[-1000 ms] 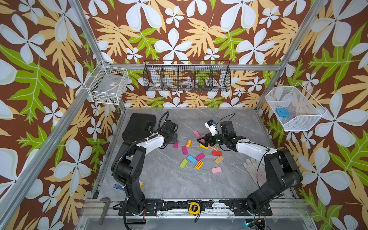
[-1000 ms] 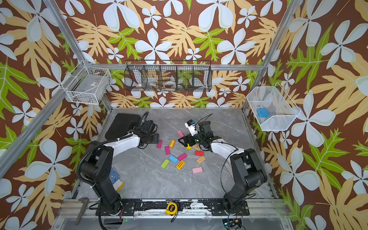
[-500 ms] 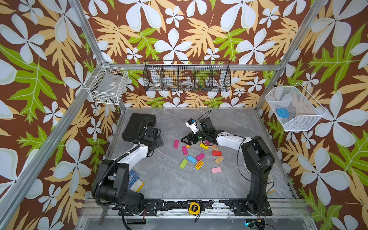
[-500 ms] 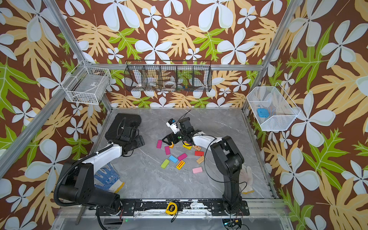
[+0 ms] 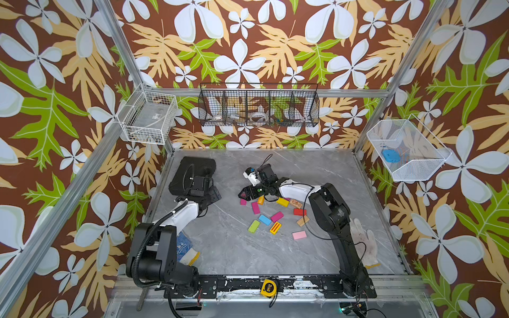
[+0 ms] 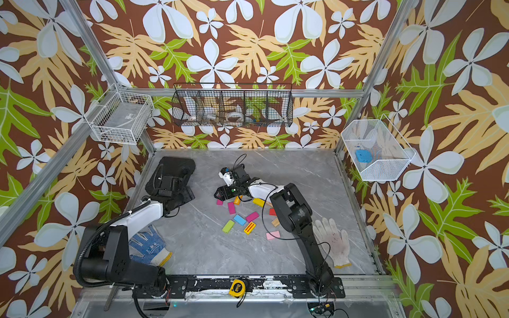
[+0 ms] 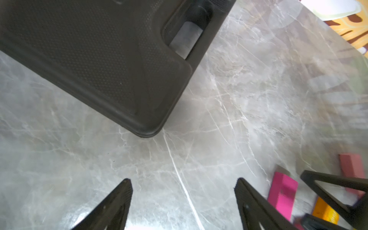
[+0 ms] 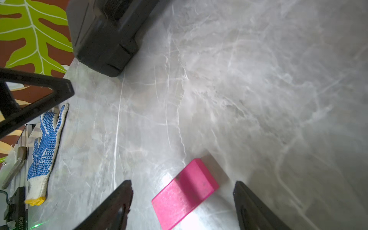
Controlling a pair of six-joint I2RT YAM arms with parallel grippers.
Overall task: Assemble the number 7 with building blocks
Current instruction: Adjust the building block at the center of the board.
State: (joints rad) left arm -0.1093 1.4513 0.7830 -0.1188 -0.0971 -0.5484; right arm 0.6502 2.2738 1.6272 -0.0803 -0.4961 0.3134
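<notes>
1. The right gripper (image 8: 182, 186) is down low over the table (image 8: 258, 79) with its jaws spread wide. A magenta block (image 8: 185, 196) lies flat between its fingers, with a gap on either side and nothing pinched.
2. In a top view, that magenta block (image 5: 243, 201) sits right at the gripper's tip. The rest of the building blocks (image 5: 275, 219) lie strewn behind it, back along the wrist and forearm.
3. The left gripper (image 7: 183, 181) is spread too, and empty. There is bare marble between its fingers, and the corner of a black case (image 7: 99, 59) lies just ahead of its tips, well apart from the blocks.
4. My read is that this is the pick of that magenta piece. No 7 is laid out anywhere and the blocks lie loose, so the task looks to be at an early stage.
5. The block lies skew to the jaws. The next move probably calls for a small wrist turn, with the fingertips right down at the table, then a square close across its narrow sides. Otherwise it may pivot and slip out.
</notes>
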